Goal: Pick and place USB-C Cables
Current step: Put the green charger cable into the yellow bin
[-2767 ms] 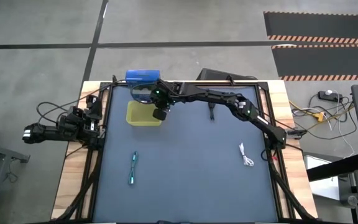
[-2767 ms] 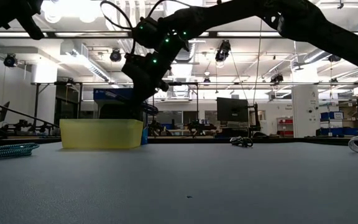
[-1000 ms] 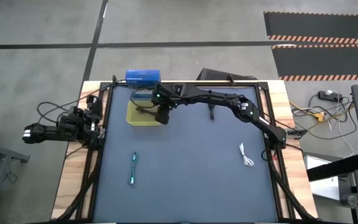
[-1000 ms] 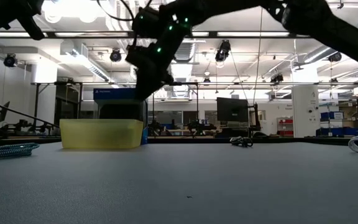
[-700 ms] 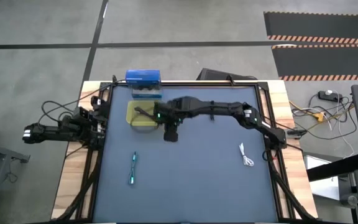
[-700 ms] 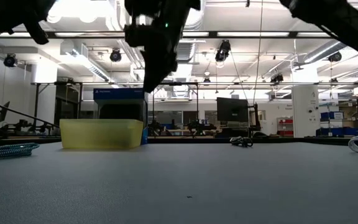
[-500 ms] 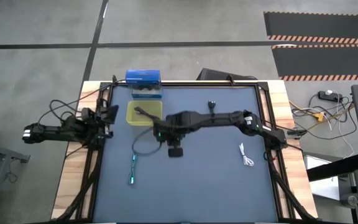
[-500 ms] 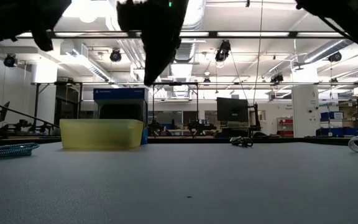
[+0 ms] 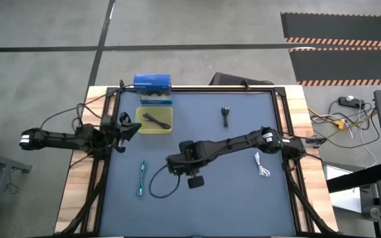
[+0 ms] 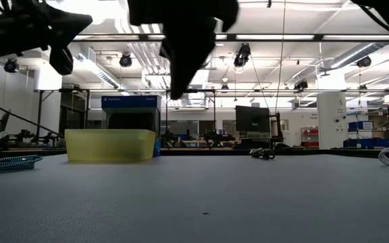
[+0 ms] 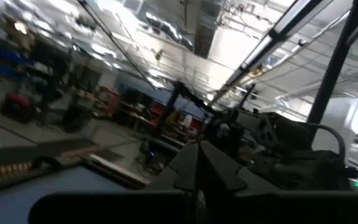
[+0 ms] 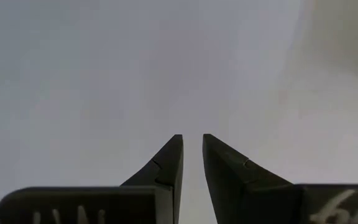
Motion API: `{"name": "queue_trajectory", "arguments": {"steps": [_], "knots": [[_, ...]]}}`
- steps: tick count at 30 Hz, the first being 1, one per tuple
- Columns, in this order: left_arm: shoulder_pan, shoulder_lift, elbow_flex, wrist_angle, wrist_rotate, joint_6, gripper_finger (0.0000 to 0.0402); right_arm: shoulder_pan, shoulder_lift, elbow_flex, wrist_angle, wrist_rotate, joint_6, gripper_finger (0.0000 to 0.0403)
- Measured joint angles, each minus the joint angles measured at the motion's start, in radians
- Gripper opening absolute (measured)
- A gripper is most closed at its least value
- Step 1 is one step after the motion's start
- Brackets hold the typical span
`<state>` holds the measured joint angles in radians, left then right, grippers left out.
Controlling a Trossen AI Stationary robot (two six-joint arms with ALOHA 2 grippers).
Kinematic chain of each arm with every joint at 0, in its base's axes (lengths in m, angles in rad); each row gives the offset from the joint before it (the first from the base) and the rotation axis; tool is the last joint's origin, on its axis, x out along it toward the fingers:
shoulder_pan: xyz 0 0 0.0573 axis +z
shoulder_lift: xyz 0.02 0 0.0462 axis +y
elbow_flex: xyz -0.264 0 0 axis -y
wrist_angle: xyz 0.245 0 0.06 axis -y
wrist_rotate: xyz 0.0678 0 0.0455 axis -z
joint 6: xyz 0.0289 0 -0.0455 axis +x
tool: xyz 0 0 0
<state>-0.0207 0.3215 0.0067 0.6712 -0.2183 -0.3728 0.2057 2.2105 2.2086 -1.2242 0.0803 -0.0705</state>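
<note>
The dark purple cable (image 9: 154, 119) lies inside the yellow bin (image 9: 141, 127) at the table's far left. On the mat lie the teal cable (image 9: 141, 178) near left, the white cable (image 9: 262, 165) at right and the black cable (image 9: 225, 116) far centre. My right gripper (image 9: 193, 180) hangs over the middle of the table, right of the teal cable; its fingers (image 12: 191, 149) stand narrowly open with nothing between them. My left gripper (image 9: 128, 125) hovers just left of the bin, and in the left wrist view its fingers (image 11: 197, 163) are shut on nothing.
A blue box (image 9: 153, 84) stands behind the bin at the far edge. A loose black arm wire (image 9: 163, 188) loops below my right wrist near the teal cable. Bare mat stretches across the near half and the right centre of the table.
My right gripper has left the yellow bin and swung toward the table's near edge, ending over the middle of the mat. The dark purple cable stays behind in the bin. My left gripper has moved right, toward the bin's left side.
</note>
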Motion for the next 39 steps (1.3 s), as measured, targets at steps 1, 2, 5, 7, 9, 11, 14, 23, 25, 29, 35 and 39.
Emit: {"name": "queue_trajectory", "arguments": {"steps": [1,2,5,7,9,11,14,23,25,29,35,39], "knots": [[0.000,0.015,0.000,0.000,0.004,-0.020,0.0000,0.005,-0.012,-0.030,0.005,0.000,0.006,0.0052],[-0.001,0.029,0.000,0.000,0.004,-0.039,0.0000,0.009,-0.022,-0.062,0.014,0.001,0.013,0.0052],[-0.001,0.070,0.002,0.000,0.004,-0.075,0.0000,0.017,-0.076,-0.185,0.084,0.003,0.030,0.0052],[-0.001,0.099,0.005,0.001,0.004,-0.093,0.0000,0.020,-0.129,-0.289,0.179,0.003,0.031,0.0052],[-0.002,0.132,0.013,0.001,0.004,-0.094,0.0000,0.020,-0.199,-0.407,0.295,0.003,0.028,0.0052],[-0.002,0.163,0.022,0.009,0.005,-0.103,0.0000,0.016,-0.280,-0.537,0.448,0.014,0.017,0.0052],[-0.003,0.210,0.026,0.046,0.005,-0.120,0.0000,0.011,-0.402,-0.739,0.680,0.055,-0.023,0.0052],[-0.008,0.357,0.027,0.216,0.005,-0.122,0.0000,-0.056,-0.735,-1.214,1.160,0.062,-0.062,0.0052],[-0.008,0.392,0.031,0.258,0.004,-0.122,0.0000,-0.077,-0.802,-1.298,1.232,0.062,-0.073,0.0052],[-0.008,0.470,0.057,0.298,0.003,-0.122,0.0000,-0.122,-0.932,-1.450,1.374,0.061,-0.115,0.0052],[-0.009,0.595,0.137,0.298,-0.002,-0.154,0.0000,-0.208,-1.105,-1.603,1.510,0.059,-0.192,0.0052],[-0.028,0.676,0.186,0.296,0.000,-0.218,0.0000,-0.263,-1.203,-1.668,1.586,0.032,-0.213,0.0052]]}}
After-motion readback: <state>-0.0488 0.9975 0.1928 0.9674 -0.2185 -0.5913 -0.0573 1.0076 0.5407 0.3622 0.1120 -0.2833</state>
